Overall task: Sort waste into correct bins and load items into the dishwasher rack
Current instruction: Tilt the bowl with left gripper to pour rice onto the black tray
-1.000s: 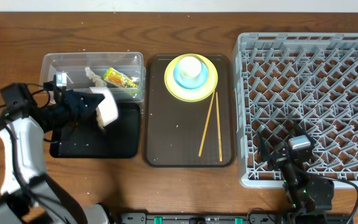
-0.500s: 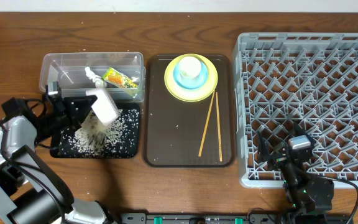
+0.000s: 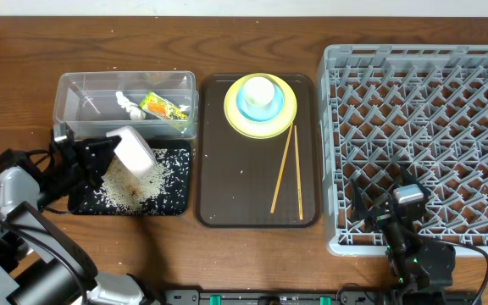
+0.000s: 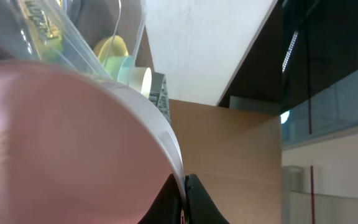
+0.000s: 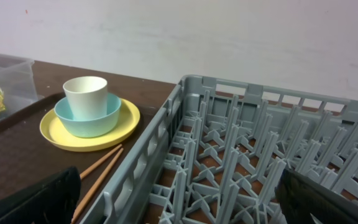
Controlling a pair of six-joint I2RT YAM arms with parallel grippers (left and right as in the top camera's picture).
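My left gripper [image 3: 100,157] is shut on the rim of the white bowl [image 3: 134,152] and holds it tipped over the black tray [image 3: 130,212]. In the left wrist view the bowl [image 4: 73,137] fills the lower left of the frame, its rim between the fingertips [image 4: 184,186]. White rice grains [image 3: 134,188] lie spread in the black tray. The clear tub [image 3: 83,93] holds the snack wrapper [image 3: 163,107] and paper scrap [image 3: 128,105]. The yellow plate [image 3: 235,119] carries the blue bowl [image 3: 246,108] and white cup [image 3: 260,90]. Two chopsticks [image 3: 283,169] lie beside it. My right gripper [image 3: 401,212] is open and empty over the grey rack's [image 3: 430,127] front edge.
The plate and chopsticks rest on a dark brown serving tray [image 3: 235,186] between the bins and the rack. The right wrist view shows the cup [image 5: 86,93], blue bowl [image 5: 86,121], plate [image 5: 123,118], chopsticks [image 5: 98,171] and rack pegs [image 5: 260,155].
My left gripper tipped the white bowl and rice poured out into the black tray, which was bare before. The bowl has shifted slightly left. The right arm has not moved.
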